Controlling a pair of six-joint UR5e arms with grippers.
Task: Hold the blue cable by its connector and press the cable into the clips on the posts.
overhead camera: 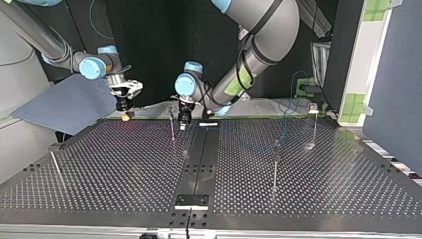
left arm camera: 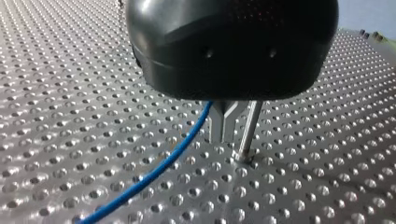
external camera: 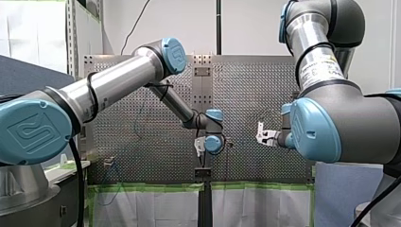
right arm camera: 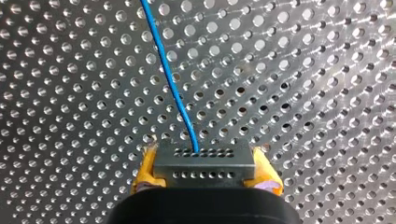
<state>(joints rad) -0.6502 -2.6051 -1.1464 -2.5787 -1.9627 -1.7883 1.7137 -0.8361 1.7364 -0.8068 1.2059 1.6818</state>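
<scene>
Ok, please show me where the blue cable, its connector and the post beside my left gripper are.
blue cable (right arm camera: 173, 88): right wrist view, middle of its visible run.
connector (right arm camera: 204, 164): right wrist view, its grey face with holes.
post (left arm camera: 248, 128): left wrist view, middle of its shaft.

- Front view: bright, even room light; the white wall (external camera: 246, 23) is brightest, the arm shells (external camera: 118, 80) carry soft highlights, and the panel (external camera: 142, 142) shows no hard shadows.
- Top view: dark backdrop (overhead camera: 149, 50), dimmer panel; hole rims (overhead camera: 298, 189) glint.
- Left wrist view: the left gripper (left arm camera: 226, 141) has a near-black body with faint sheen; pale glare lies on the panel beyond it.
- Right wrist view: strong glare on the panel ahead of the right gripper (right arm camera: 205, 175); the holes read black.
</scene>
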